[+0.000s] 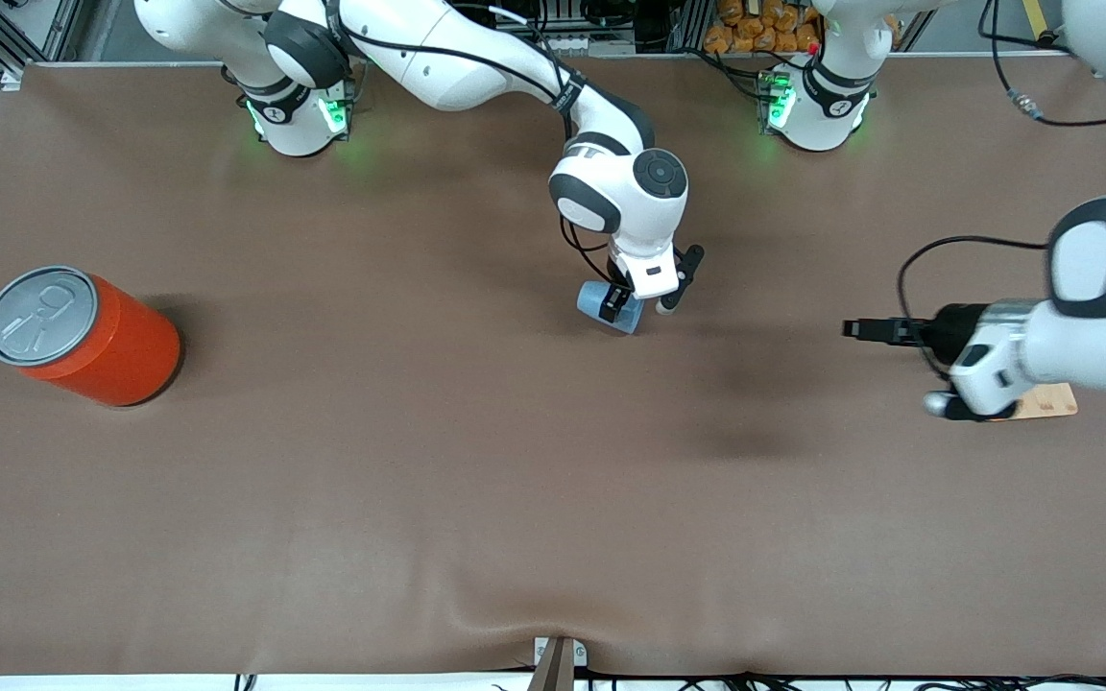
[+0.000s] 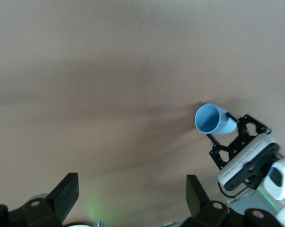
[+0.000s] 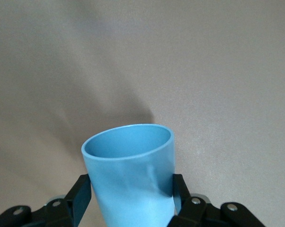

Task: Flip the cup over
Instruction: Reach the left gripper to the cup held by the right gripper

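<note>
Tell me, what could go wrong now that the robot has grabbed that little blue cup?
1. If the right hand pinches the cup so hard that its thin wall dents, it might crack or spring out of the fingers.
2. The cup lies on its side, gripped near its base. Turning it upright could scrape its rim along the table or loosen the hold.
3. The left hand is open and moving in toward the middle, so it might interfere.

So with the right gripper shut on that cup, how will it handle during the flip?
The cup looks like thin smooth plastic, so probably light and a bit slippery. Its wall seems to keep its shape between the right gripper's fingers, but it likely flexes under a hard squeeze. Being tapered and round, it would probably roll in a curve if dropped sideways.
</note>
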Tool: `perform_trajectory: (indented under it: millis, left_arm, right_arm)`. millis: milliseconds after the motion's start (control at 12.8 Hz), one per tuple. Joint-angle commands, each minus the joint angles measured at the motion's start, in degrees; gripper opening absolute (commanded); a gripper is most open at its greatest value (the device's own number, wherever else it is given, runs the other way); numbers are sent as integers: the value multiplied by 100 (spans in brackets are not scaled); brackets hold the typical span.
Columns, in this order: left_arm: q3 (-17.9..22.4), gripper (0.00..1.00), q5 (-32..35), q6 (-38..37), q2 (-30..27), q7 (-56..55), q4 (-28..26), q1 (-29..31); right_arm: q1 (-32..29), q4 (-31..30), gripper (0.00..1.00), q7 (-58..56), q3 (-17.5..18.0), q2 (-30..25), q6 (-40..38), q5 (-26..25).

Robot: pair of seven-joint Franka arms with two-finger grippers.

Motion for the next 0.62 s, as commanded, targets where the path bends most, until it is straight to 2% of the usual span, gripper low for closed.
perform_trajectory:
  millis: [0,156,234,390,546]
  left_arm:
    - [-103,100,-287,152,64,139,-439,-9]
    - [-235,100,-349,582,74,139,-764,-113]
    - [-244,100,-401,705,100,148,-887,-192]
    - [-305,100,-839,820,397,192,-880,-324]
    - [-305,100,-1174,847,670,183,-871,-552]
  right_arm:
    - [80,258,0,-77,-95,205,60,-88]
    - [80,259,0,-86,-87,196,69,-158]
    - [80,250,9,-86,-78,135,60,-158]
    - [54,250,100,-77,-69,82,34,-158]
    - [45,241,100,-77,-69,29,7,-150]
